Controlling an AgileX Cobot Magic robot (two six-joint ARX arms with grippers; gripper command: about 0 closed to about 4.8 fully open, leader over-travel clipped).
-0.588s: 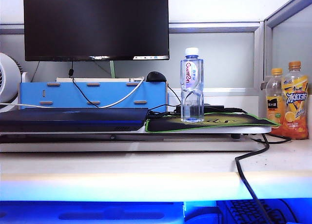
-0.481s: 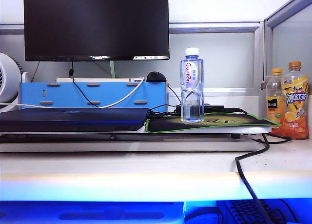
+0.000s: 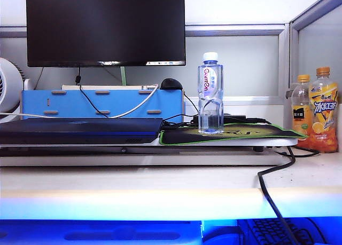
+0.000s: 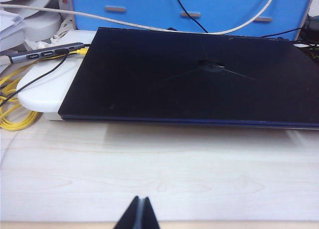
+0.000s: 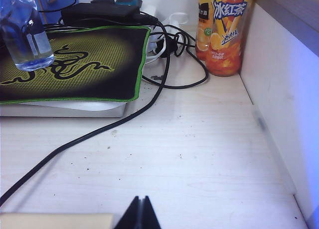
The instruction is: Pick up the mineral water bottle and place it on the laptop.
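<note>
- A pale wood-grain tabltop (image 5: 199, 154) in a partitioned office corner.
- The clear, pinch-waisted plastic mineral water bottle (image 3: 210, 93) stands upright on a green-edged black mouse pad (image 5: 75, 64), untouched; no step begun.
- At its nine o'clock lies the thin, matte dark navy laptop (image 4: 199, 74).
- Left gripper (image 4: 138, 212) and right gripper (image 5: 138, 212) hang pressed together over bare tabletop; the right likely must spread and reach.

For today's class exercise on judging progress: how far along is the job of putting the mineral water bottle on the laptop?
Done: nothing yet. The mineral water bottle stands upright on the mouse pad, and the laptop lid is bare. In hand: nothing; the left claw and right claw are shut, low over the desk. Left: reach, grasp, lift, set it on the laptop.
</note>
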